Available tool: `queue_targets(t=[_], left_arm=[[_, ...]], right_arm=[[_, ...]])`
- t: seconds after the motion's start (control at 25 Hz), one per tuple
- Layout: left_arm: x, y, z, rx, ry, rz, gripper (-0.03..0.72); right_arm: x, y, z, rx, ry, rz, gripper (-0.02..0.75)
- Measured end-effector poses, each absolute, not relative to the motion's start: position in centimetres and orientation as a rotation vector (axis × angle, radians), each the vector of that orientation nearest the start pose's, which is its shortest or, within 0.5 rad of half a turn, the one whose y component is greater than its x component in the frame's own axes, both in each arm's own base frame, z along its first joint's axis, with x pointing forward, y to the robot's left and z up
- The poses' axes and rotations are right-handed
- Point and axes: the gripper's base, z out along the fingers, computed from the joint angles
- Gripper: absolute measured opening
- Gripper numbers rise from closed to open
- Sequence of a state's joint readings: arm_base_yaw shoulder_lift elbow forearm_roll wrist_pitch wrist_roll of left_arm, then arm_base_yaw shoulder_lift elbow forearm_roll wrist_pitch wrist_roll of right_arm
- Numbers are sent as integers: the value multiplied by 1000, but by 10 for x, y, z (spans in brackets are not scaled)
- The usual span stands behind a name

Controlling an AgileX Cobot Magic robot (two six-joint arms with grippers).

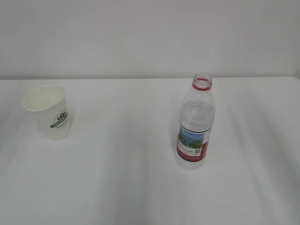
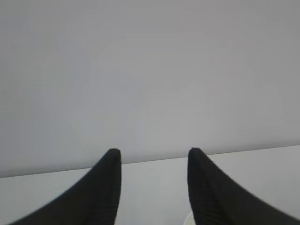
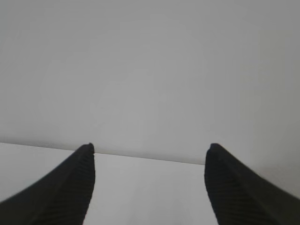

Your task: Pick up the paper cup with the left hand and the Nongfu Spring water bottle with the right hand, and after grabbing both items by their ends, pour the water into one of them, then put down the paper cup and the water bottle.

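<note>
The paper cup (image 1: 48, 112), white with a green logo, stands upright at the left of the white table (image 1: 122, 178) in the exterior view. To its right the Nongfu Spring water bottle (image 1: 195, 123) stands upright without a cap, its label facing me, clear water inside up to about its shoulder. Neither arm shows in the exterior view. In the left wrist view my left gripper (image 2: 152, 152) is open, with only table and wall between its black fingers. My right gripper (image 3: 150, 147) is open wider, also with nothing between its fingers.
A plain pale wall (image 1: 150, 37) runs behind the table's far edge. A small pale sliver (image 2: 188, 219) shows at the bottom of the left wrist view beside the right finger; I cannot tell what it is.
</note>
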State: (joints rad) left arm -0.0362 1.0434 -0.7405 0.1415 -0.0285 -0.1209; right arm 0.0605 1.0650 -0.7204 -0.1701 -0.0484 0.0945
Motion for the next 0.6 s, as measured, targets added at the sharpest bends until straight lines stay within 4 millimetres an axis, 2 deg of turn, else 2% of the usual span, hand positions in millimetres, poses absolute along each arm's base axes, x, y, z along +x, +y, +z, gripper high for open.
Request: queue_targets(t=[0.32,0.6], left_arm=[[238,-10,336,78,1723,-9,340],[252,-13,318,176,1732,30,319]], right_arm=[[237,16,328,-130,1751,2,549],[240,16,324,-131,1766,3,549]])
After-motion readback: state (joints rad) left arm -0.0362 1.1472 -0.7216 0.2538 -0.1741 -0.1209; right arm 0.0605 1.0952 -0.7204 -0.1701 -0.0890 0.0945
